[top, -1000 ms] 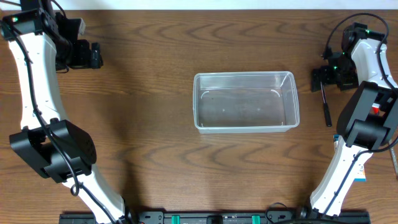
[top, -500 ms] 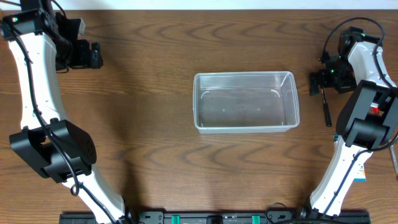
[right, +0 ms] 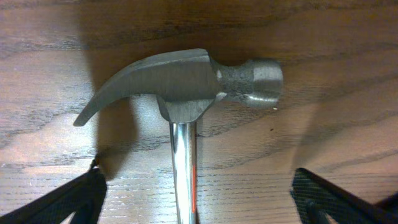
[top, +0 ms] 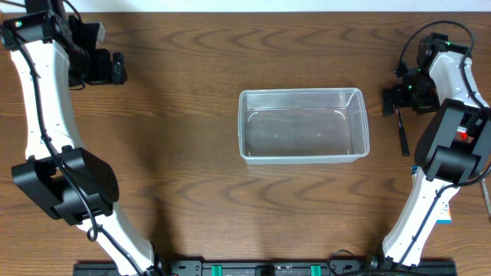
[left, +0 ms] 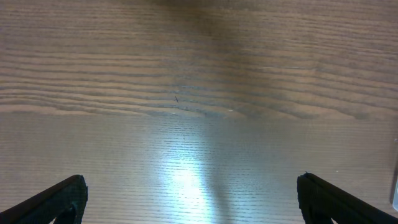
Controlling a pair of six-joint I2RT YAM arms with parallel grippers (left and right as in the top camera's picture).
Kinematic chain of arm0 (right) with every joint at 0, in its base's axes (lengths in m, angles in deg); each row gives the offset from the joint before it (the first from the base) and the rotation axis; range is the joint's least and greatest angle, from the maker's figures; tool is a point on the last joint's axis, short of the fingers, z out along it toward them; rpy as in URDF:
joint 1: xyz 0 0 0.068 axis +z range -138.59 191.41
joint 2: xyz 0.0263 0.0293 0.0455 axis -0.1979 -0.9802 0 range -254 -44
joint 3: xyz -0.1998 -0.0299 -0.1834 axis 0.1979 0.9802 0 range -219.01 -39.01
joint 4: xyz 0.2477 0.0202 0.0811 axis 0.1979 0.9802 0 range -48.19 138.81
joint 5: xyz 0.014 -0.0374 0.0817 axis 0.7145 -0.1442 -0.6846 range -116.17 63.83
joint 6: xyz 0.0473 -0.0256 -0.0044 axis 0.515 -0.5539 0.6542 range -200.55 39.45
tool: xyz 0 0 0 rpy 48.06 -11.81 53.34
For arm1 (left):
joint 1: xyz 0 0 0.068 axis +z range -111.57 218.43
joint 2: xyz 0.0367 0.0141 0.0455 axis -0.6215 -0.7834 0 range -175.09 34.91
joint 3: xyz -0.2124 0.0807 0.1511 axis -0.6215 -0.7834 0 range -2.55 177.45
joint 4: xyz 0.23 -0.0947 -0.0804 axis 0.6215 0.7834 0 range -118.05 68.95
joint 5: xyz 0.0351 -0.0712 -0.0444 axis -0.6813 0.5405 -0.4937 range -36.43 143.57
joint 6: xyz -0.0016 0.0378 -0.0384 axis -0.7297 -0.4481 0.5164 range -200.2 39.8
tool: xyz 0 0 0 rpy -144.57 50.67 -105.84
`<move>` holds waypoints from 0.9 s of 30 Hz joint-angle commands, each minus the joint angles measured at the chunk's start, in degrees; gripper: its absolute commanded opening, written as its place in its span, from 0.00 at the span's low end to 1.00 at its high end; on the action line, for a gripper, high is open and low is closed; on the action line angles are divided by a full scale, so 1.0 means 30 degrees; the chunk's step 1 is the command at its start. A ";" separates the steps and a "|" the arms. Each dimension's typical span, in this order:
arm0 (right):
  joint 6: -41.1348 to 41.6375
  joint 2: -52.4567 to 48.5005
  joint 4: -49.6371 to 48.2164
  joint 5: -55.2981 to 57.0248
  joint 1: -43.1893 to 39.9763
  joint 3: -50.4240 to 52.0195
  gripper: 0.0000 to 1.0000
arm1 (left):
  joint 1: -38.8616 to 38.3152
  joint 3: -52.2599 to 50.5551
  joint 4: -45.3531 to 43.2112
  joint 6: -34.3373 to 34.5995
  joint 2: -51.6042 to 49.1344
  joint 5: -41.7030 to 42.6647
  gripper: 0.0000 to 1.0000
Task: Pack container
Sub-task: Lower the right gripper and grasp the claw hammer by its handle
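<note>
The container, a clear shallow plastic bin, stands empty at the middle of the table. A claw hammer lies to its right, its black handle pointing toward the front. In the right wrist view the steel head rests on the wood and the shaft runs down between the fingers. My right gripper is open astride the shaft, with both fingers well clear of it. My left gripper is open over bare wood at the far left, with nothing between its fingers.
A small blue-and-white card pack lies at the right, partly under the right arm's base. The table's back edge runs just behind both grippers. Bare wood surrounds the container on all sides.
The right wrist has shifted slightly toward the front and the gripper a little left over the hammer's neck. The left arm, container and hammer have not moved.
</note>
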 commanded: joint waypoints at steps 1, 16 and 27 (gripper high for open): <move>0.0299 -0.0197 -0.0015 0.0131 0.0153 0.0211 0.89 | 0.0066 -0.0131 0.0058 0.0029 -0.0226 0.0248 0.98; 0.0291 -0.0197 -0.0372 0.0131 0.0284 0.0204 0.37 | 0.0066 -0.0131 0.0058 0.0029 -0.0226 0.0248 0.98; 0.0299 -0.0197 -0.0991 0.0117 0.0415 0.0211 0.26 | 0.0066 -0.0131 0.0058 0.0029 -0.0226 0.0248 0.98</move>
